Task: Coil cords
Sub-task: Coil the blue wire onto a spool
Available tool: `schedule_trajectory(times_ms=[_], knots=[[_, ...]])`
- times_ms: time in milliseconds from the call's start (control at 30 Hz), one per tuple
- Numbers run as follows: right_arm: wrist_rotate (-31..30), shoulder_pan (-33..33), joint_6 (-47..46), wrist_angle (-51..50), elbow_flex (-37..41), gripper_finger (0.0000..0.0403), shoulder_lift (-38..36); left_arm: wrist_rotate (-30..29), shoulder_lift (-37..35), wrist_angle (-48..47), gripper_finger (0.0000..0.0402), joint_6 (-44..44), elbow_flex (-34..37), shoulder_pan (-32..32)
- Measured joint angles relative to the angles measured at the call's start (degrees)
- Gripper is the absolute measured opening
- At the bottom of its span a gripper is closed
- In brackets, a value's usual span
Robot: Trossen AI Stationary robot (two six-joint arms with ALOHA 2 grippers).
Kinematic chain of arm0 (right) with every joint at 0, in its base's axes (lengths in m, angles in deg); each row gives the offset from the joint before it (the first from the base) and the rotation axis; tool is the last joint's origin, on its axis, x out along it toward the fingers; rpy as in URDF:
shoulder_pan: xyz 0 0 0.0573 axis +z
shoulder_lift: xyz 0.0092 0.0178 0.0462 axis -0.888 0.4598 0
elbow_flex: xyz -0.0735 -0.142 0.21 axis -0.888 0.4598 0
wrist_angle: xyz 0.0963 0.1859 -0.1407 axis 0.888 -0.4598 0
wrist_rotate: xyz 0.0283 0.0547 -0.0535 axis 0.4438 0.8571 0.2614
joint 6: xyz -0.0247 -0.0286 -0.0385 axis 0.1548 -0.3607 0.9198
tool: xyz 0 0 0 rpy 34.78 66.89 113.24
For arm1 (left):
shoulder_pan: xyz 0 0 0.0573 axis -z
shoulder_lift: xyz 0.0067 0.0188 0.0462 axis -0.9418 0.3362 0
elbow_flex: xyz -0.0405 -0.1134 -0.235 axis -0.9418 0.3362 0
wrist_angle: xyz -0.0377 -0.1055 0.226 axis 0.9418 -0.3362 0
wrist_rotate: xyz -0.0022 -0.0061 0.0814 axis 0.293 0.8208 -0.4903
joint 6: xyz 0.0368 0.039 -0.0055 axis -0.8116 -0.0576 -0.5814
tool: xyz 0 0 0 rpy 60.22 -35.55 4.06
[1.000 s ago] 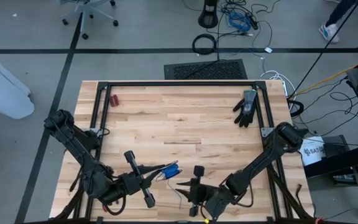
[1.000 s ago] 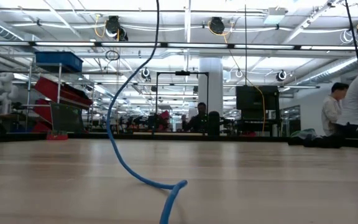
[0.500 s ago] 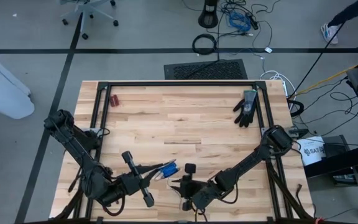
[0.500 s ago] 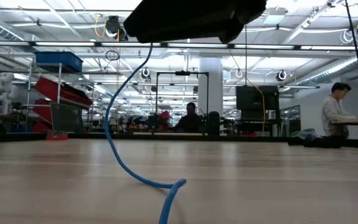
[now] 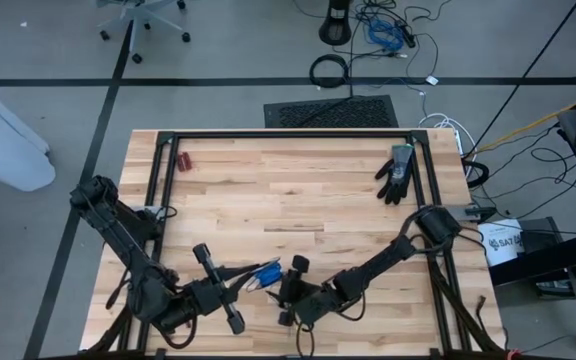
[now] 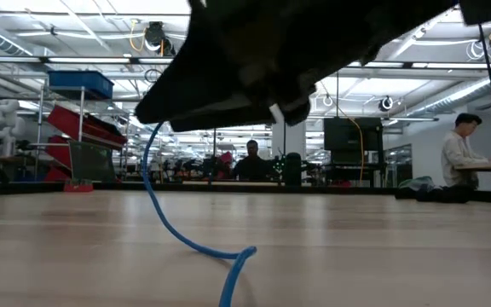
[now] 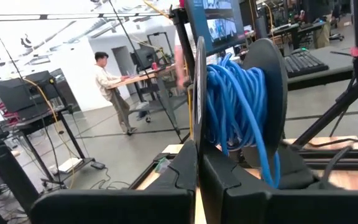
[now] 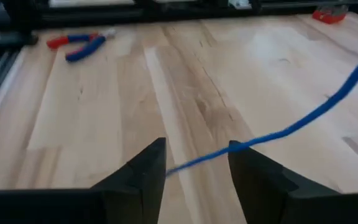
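Compared with the earlier frames, the right gripper (image 5: 286, 292) has moved slightly leftward along the near edge of the worktop (image 5: 298, 195) and still sits, seen from above, just beside the left gripper (image 5: 240, 282), as it did a second ago. Its fingers (image 8: 146, 163) have also spread: they stand apart, with the blue cable (image 8: 303, 118) running across the gap between them, not pinched. In the low view the dark bulk of the right arm now fills the upper part of the picture, where a second ago only the cable showed. The cable's loop on the wood (image 6: 228, 254) lies as it did before, and the black glove (image 5: 396, 172) and the small red object (image 5: 184, 160) near the far corners have not shifted.

The left gripper stays high at the near left, its fingers (image 7: 185, 171) clenched on a coiled bundle of the blue cable (image 7: 238, 102); the bundle rises right past the fingertips in the left wrist view. From above, that bundle shows only as a small blue patch (image 5: 267, 270) between the two grippers.

The cable's dark end cannot be made out, and in the low view its upper run disappears behind the right arm. From above, both sets of fingertips are crowded together and hard to separate. Red-and-blue pliers (image 8: 79, 45) lie on the wood in the right wrist view; from above they cannot be found. A person (image 6: 460, 153) sits at a desk in the room behind.
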Motion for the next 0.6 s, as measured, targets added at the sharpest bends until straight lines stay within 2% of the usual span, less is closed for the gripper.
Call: schedule_trajectory(times_ms=[167,333,600], knots=[[-0.34,-0.88,0.43,6.41,0.00,0.0153,2.12,-0.93,-0.18,-0.01,0.0006,-0.10,0.00,0.42],[-2.87,-0.94,-0.82,5.70,0.00,0.0126,2.14,-2.12,-0.42,0.01,0.0006,-0.96,0.00,0.90],[-2.92,-0.36,-0.94,5.34,0.00,0.0071,2.01,-2.83,-0.53,0.04,0.0006,-1.42,0.00,1.12]])
